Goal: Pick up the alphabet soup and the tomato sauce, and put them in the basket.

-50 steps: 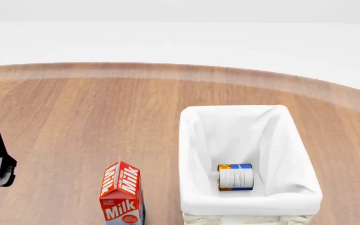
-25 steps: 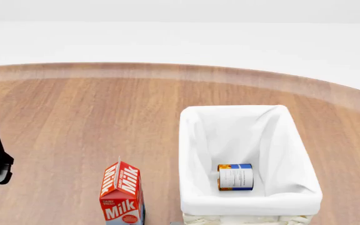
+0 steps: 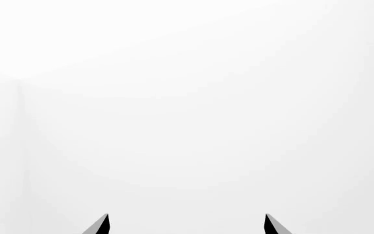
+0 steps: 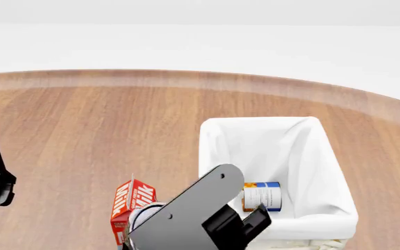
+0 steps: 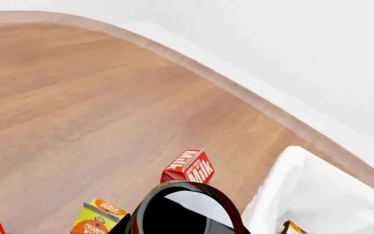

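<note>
**Carrying the tomato sauce up to the basket's near rim**

The right gripper (image 4: pixel 254 221) is hanging at the near-left corner of the basket (image 4: pixel 325 156). Its dark fingertips are in sight on either side of the tomato sauce (image 5: pixel 183 214), which is sitting right at the foot of the right wrist view, clear of the table, so I judge it is being gripped. Only the can's shiny lid and red and green edge are showing.

The coming move is turning on one thing: the basket's open well is lying just beyond and to the right of this pincer, so the right arm is much the nearer. The left gripper (image 3: pixel 185 229) is standing open on nothing, facing blank white.

The alphabet soup (image 4: pixel 262 196) is lying on its side inside the basket near the front wall, its long axis running across the basket.

The red milk carton (image 5: pixel 190 168) is reading "Milk" on two faces. An orange carton (image 5: pixel 96 219) is showing part of "Orange".
</note>
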{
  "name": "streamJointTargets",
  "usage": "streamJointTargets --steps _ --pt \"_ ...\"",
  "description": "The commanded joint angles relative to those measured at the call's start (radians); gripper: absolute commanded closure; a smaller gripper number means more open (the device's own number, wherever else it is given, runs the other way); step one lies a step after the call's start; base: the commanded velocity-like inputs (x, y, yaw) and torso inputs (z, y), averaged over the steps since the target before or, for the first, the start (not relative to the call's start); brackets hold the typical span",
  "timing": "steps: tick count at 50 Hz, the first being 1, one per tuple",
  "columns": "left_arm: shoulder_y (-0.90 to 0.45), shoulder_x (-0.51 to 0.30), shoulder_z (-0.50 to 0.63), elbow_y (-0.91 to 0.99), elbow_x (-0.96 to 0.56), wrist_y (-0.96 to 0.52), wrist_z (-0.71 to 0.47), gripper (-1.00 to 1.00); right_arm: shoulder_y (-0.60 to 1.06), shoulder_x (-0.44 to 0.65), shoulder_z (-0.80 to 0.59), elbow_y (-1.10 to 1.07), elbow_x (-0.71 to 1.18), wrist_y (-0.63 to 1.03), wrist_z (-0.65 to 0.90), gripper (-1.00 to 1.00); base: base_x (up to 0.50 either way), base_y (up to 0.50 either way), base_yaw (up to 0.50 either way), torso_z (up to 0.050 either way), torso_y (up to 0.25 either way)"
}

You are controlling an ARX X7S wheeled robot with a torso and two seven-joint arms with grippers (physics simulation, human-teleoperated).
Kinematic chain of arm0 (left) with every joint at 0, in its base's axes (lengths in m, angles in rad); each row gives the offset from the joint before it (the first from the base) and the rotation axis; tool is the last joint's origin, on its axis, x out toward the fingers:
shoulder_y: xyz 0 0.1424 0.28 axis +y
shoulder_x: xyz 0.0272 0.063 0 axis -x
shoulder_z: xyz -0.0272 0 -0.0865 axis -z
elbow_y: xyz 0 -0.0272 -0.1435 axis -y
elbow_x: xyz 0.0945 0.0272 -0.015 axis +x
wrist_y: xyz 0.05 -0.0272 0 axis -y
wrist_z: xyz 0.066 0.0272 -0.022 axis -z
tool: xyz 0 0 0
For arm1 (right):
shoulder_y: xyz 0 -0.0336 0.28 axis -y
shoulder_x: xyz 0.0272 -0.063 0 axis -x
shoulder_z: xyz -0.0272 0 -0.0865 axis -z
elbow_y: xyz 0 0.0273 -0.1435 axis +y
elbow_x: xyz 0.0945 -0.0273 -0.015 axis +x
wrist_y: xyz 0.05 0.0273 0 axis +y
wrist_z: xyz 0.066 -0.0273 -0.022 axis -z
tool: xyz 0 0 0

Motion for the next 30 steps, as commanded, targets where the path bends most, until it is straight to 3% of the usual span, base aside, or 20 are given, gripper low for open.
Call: streamJointTargets --steps 1,30 --pt "0.004 0.001 -0.002 -0.005 -0.005 0.007 -0.003 -1.00 0.092 0.020 0.064 0.047 0.022 0.000 -0.017 1.00 0.00 0.00 0.00 0.000 0.000" --pt "-0.007 -0.008 0.010 -0.004 -0.006 -0.006 -0.009 -1.00 0.180 -0.017 0.035 0.431 -0.265 -0.025 -0.234 1.00 0.00 0.00 0.00 0.000 0.000"
